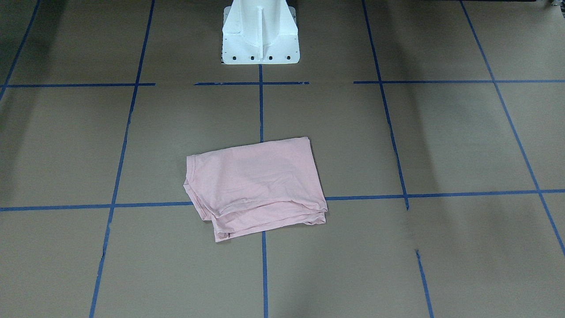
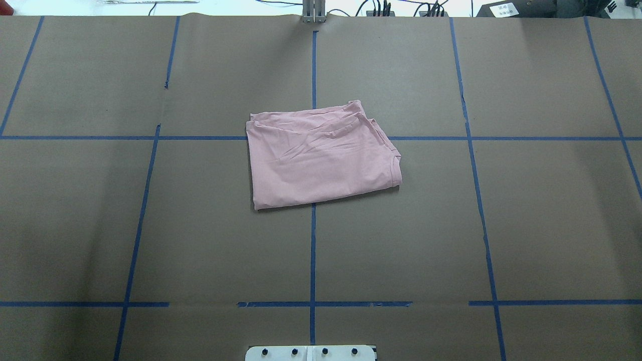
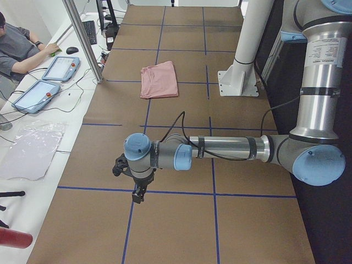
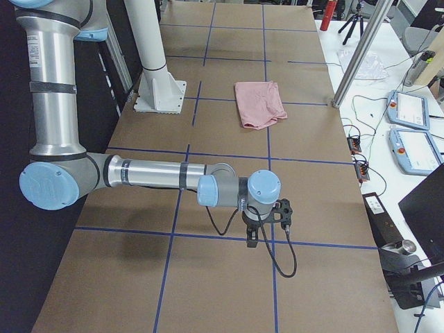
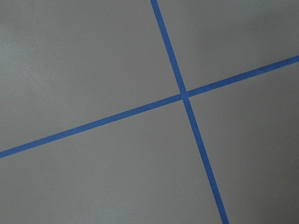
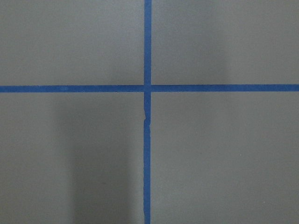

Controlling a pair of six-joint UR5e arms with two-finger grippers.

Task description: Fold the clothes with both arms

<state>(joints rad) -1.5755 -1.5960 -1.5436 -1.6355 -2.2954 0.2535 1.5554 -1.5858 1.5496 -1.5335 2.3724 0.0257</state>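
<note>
Fingers first: the left fingers [image 3: 136, 193] point down over a crossing of blue tape lines [image 5: 184, 95] near one end of the surface [image 2: 501, 225], and the right fingers [image 4: 252, 238] do the same near the other end. I only catch them in the side views, so I cannot tell whether either pair is spread or closed, though no cloth hangs from them. Each wrist view gives me only bare paper and tape. The T-shirt [image 2: 321, 160] lies mid-surface, well apart from both arms, out in front of the white pedestal [image 1: 260, 35]. It is folded into a rough stacked rectangle, plain side up, across the centre line. I judge it light, soft and limp, so the layers would slide and sag if lifted by one point. I'd pinch two corners of the layered edge together, through every layer.
</note>
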